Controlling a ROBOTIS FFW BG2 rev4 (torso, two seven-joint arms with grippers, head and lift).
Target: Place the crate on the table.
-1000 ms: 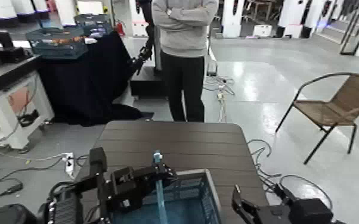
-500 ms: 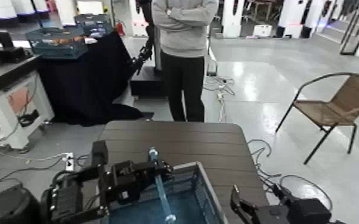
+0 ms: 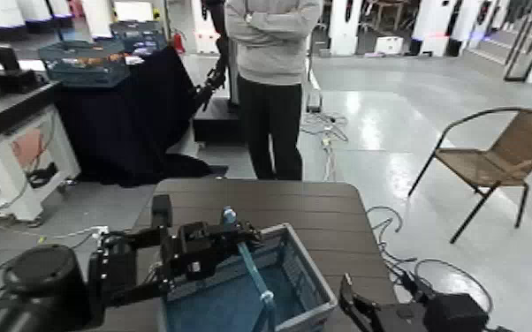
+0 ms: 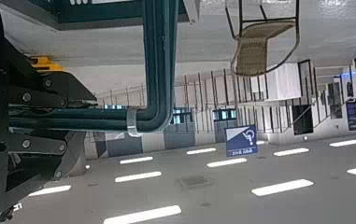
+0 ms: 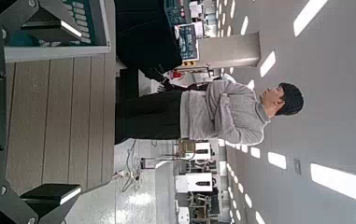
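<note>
The blue-grey lattice crate (image 3: 280, 275) hangs tilted over the near part of the dark brown slatted table (image 3: 261, 205). I cannot tell whether its base touches the top. Its light-blue bar handle (image 3: 250, 267) stands up. My left gripper (image 3: 223, 237) is shut on the handle's far end. In the left wrist view the handle (image 4: 157, 58) runs past the dark fingers (image 4: 28, 103). My right gripper (image 3: 359, 311) is open and empty at the table's near right. In its wrist view, the right gripper (image 5: 34, 110) faces the crate's corner (image 5: 62, 26) and the table slats (image 5: 65, 140).
A person (image 3: 272, 79) stands just beyond the table's far edge. A wicker chair (image 3: 499, 152) stands at the right. A black-draped table (image 3: 124, 115) with teal crates (image 3: 84, 62) and a white workbench (image 3: 13, 119) are at the left. Cables lie on the floor.
My left arm has reached forward and carried the crate farther over the table; more of the crate shows, and the handle leans more. The right arm has barely moved.
</note>
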